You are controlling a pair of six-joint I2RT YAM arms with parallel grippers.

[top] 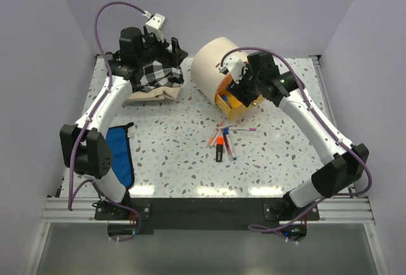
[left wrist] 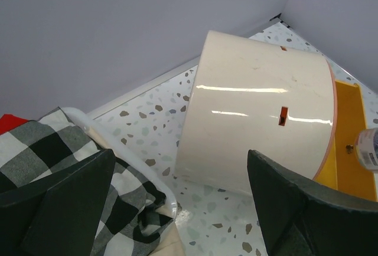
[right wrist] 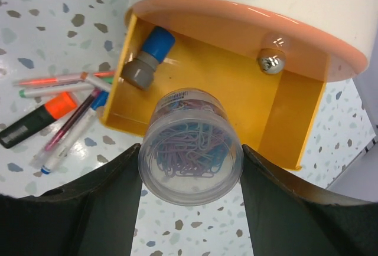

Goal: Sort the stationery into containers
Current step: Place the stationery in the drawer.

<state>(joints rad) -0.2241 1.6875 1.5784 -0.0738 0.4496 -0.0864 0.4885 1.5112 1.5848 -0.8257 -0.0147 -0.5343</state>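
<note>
The cream drum cabinet (top: 212,66) stands at the back centre with one orange drawer (right wrist: 195,99) pulled open. My right gripper (right wrist: 190,167) is shut on a small clear round pot (right wrist: 191,153) of coloured paper clips and holds it over the open drawer. A blue and grey item (right wrist: 149,58) lies inside the drawer. On the table in front lie several pens (top: 225,140) and an orange highlighter (right wrist: 36,117). My left gripper (left wrist: 180,209) is open and empty, at the back left beside the cabinet (left wrist: 254,114).
A black-and-white checked cloth pile (top: 151,75) in a white-rimmed tray (left wrist: 127,150) lies under my left gripper. A blue object (top: 120,151) lies by the left arm. The walls close in at the back and both sides.
</note>
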